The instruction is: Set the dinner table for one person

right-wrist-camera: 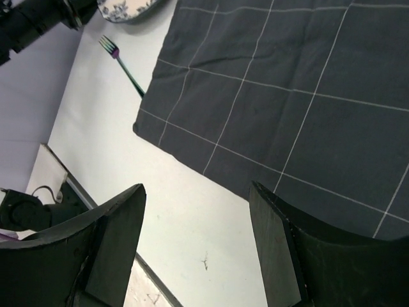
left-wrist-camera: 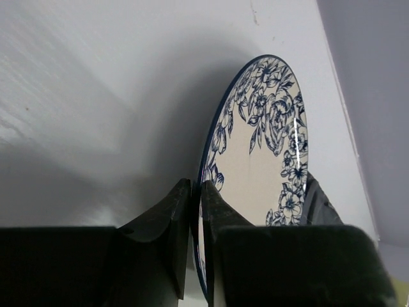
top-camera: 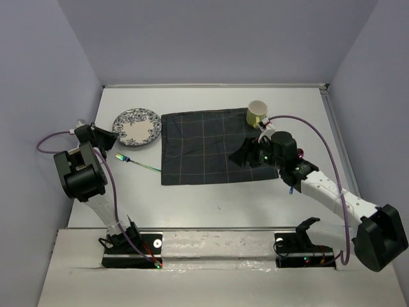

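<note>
White table (top-camera: 211,204) across most of the top view, walled on three sides; on its middle, a dark grid-lined cloth (top-camera: 204,148), flat, slightly skewed to the table's edges. Left of the cloth, toward the far side, a blue-flowered plate (top-camera: 137,126), just beside the cloth's far left corner. Nearer, a shiny fork (top-camera: 137,162) flat on the table, tines to the left, handle end reaching the cloth's left edge. At the cloth's far right corner, a yellow mug (top-camera: 257,114), mouth showing; on the cloth or just off it, cannot tell.

Left gripper (top-camera: 108,135) at the plate's left rim. From the left wrist, the same left gripper (left-wrist-camera: 197,214) narrow, jaws pinched on the rim of the plate (left-wrist-camera: 268,160), one on each face; plate lifted off the table (left-wrist-camera: 96,96) or resting on it, cannot tell.

Right gripper (top-camera: 243,157) well above the cloth's right part, near the mug but apart from it. From the right wrist, right gripper (right-wrist-camera: 198,246) spread wide, nothing between the jaws. Beneath it, the near left corner of the cloth (right-wrist-camera: 287,96) and bare table (right-wrist-camera: 102,134); farther off, the fork (right-wrist-camera: 121,59) and a sliver of plate (right-wrist-camera: 124,9).
</note>
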